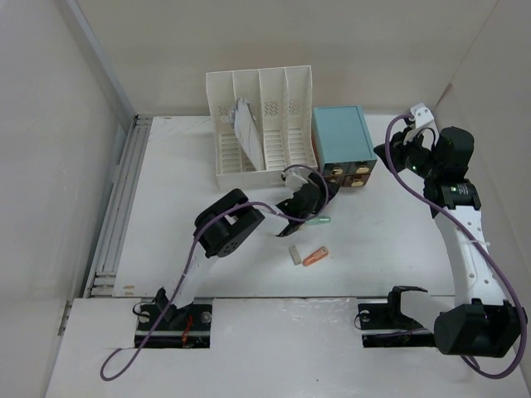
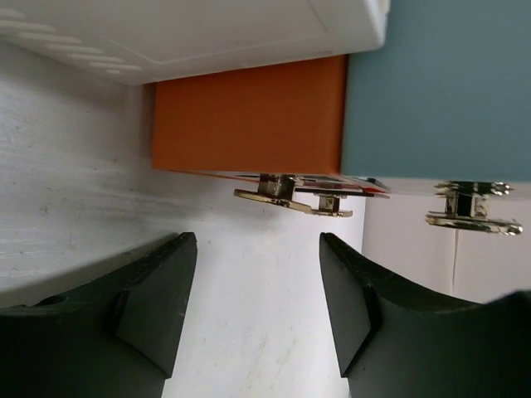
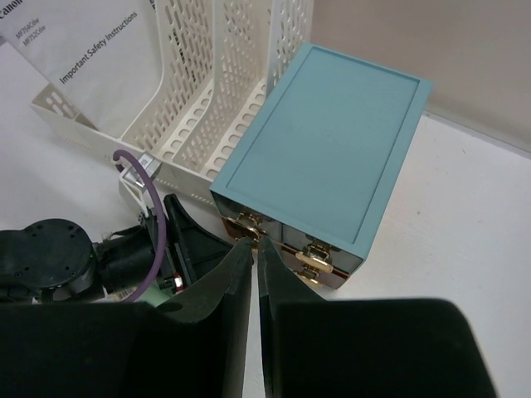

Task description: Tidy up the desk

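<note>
Lined up on drawer handle (image 2: 290, 195) with left jaws wide apart, empty, likely to pull it open; parked at 2 o'clock beside box (image 1: 342, 137), right jaws pinched together, empty.

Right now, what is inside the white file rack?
One printed safety-instructions booklet leans in a slot of the file rack. The other slots look empty from above, but the booklet covers part of its slot, so anything under it is hidden.
</note>
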Tool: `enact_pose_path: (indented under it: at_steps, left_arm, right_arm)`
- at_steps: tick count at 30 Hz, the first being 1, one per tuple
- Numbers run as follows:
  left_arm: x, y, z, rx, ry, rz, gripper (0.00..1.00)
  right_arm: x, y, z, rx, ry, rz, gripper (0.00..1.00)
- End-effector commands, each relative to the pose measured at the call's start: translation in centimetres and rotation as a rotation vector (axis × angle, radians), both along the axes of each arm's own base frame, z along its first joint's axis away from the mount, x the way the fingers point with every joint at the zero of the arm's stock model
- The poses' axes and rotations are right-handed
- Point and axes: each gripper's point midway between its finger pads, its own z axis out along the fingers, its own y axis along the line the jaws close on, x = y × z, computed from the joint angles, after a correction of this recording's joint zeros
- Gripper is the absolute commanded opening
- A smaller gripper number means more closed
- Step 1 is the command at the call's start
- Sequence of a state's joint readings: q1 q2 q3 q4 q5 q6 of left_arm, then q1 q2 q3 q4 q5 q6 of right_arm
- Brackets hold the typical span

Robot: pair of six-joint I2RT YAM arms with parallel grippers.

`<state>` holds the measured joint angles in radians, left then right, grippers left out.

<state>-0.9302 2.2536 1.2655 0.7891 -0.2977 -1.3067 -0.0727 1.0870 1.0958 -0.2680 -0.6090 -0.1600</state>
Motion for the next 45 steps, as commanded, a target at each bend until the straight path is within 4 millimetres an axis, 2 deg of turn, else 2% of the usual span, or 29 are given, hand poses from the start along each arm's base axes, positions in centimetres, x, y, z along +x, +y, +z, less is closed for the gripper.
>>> enact_pose_path:
  at_steps: [1, 4, 7, 11, 18, 20, 22, 25, 27, 28, 29, 36, 38, 40, 45]
  left_arm:
    - [1.1, -1.2, 2.9, -0.115, -0.044, 0.036, 0.58]
    - [1.7, -0.9, 2.0, -0.123, -0.024, 0.053, 0.58]
    - [2.1, -1.0, 2.8, -0.149, -0.033, 0.069, 0.58]
    - [2.5, -0.7, 2.8, -0.168, -0.037, 0.100, 0.56]
    - [3.9, 0.4, 3.7, -0.205, -0.057, 0.158, 0.53]
    - [4.1, 0.6, 3.1, -0.196, -0.055, 0.171, 0.52]
    - [4.6, 0.8, 3.8, -0.212, -0.067, 0.179, 0.52]
    - [4.6, 0.5, 3.6, -0.206, -0.069, 0.167, 0.52]
    - [5.4, 0.5, 4.6, -0.224, -0.083, 0.175, 0.49]
    - [5.3, 0.6, 3.7, -0.208, -0.072, 0.176, 0.47]
    - [5.4, 0.4, 4.1, -0.215, -0.077, 0.175, 0.45]
    - [5.0, 0.1, 4.2, -0.230, -0.078, 0.147, 0.29]
    - [4.7, 0.5, 3.4, -0.219, -0.070, 0.147, 0.27]
    - [4.0, 0.5, 4.0, -0.232, -0.077, 0.138, 0.26]
    - [2.3, 0.7, 3.1, -0.221, -0.067, 0.120, 0.26]
  right_arm:
    - [0.1, -0.2, 1.3, 0.007, -0.058, -0.014, 0.13]
    - [0.1, -0.2, 1.3, 0.007, -0.058, -0.014, 0.13]
    - [0.1, -0.2, 1.3, 0.007, -0.058, -0.014, 0.13]
    - [-0.1, -0.2, 1.6, 0.006, -0.067, -0.014, 0.13]
    - [-0.1, -0.2, 1.2, 0.007, -0.058, -0.014, 0.13]
    - [-0.1, -0.2, 1.2, 0.007, -0.058, -0.014, 0.13]
    - [-0.1, -0.2, 1.2, 0.007, -0.058, -0.014, 0.13]
    - [-0.1, -0.2, 1.2, 0.007, -0.058, -0.014, 0.13]
    - [-0.1, -0.2, 1.2, 0.007, -0.058, -0.014, 0.13]
    - [-0.1, -0.2, 1.2, 0.007, -0.058, -0.014, 0.13]
    - [-0.1, -0.2, 1.2, 0.007, -0.058, -0.014, 0.13]
    - [-0.1, -0.2, 1.2, 0.007, -0.058, -0.014, 0.13]
    - [-0.1, -0.2, 1.2, 0.007, -0.058, -0.014, 0.13]
    - [-0.1, -0.2, 1.2, 0.007, -0.058, -0.014, 0.13]
    - [-0.1, -0.2, 1.2, 0.007, -0.058, -0.014, 0.13]
